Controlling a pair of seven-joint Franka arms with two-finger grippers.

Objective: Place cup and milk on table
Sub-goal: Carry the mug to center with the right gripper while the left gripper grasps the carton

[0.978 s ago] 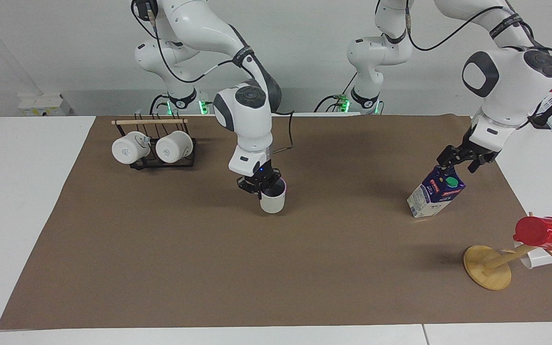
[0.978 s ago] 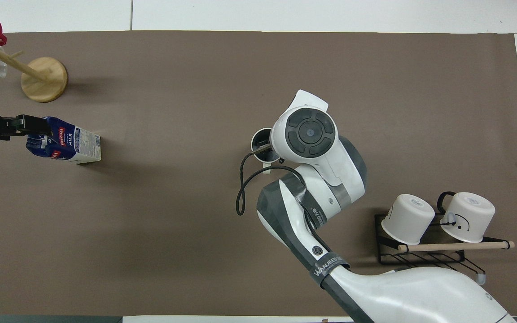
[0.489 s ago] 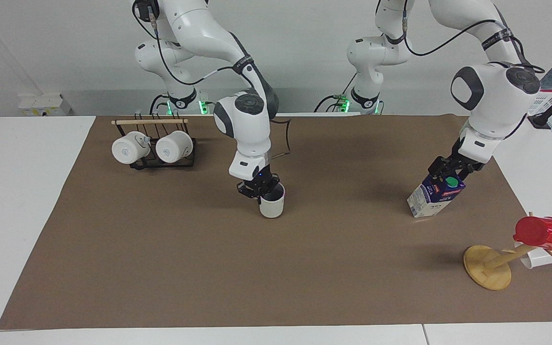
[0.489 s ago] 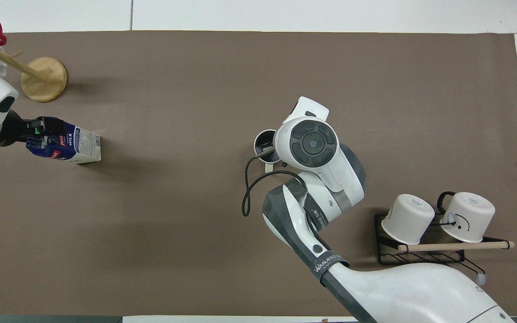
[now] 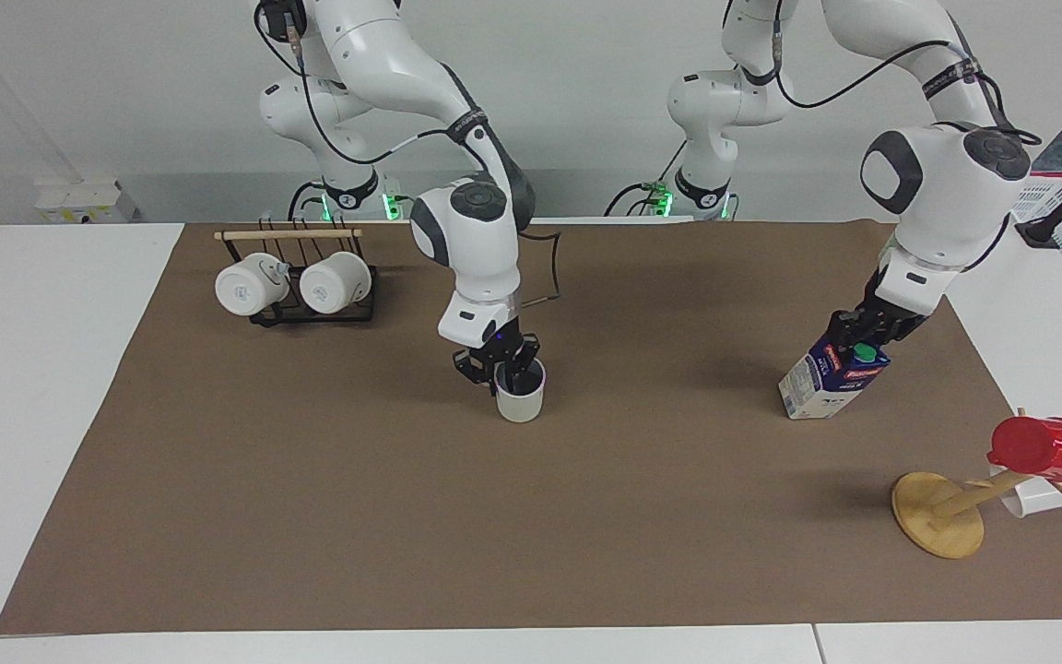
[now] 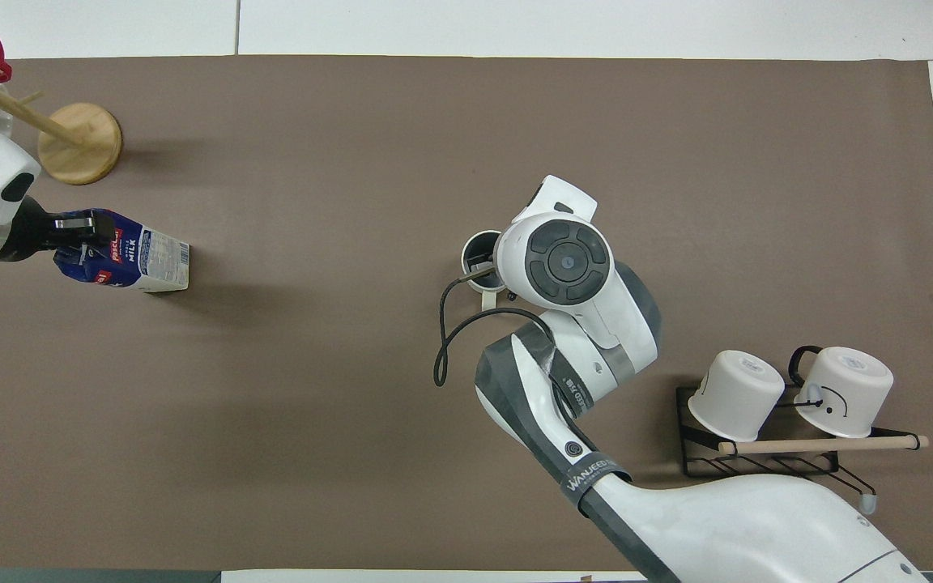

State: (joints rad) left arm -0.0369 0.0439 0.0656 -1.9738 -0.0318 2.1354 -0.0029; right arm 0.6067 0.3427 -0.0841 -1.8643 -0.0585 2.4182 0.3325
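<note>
While left gripper [image 5: 866,325] jaws clamp upright milk [image 5: 831,381], right gripper [image 5: 504,361] jaws release upright cup [image 5: 521,397] rim.

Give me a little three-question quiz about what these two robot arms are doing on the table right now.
1. True or false: the milk carton stands fully upright on the brown paper sheet.
2. Which arm's tool releases the pale-grey mug: A) left, B) right?
3. Fill in: the red cup hangs on a wooden ____.

Key
1. True. It is upright, its top gripped by the left tool, and its whole base appears to touch the sheet.
2. B. The right tool releases the mug's rim, one finger inside.
3. Mug tree, at the left arm's end of the table.
</note>
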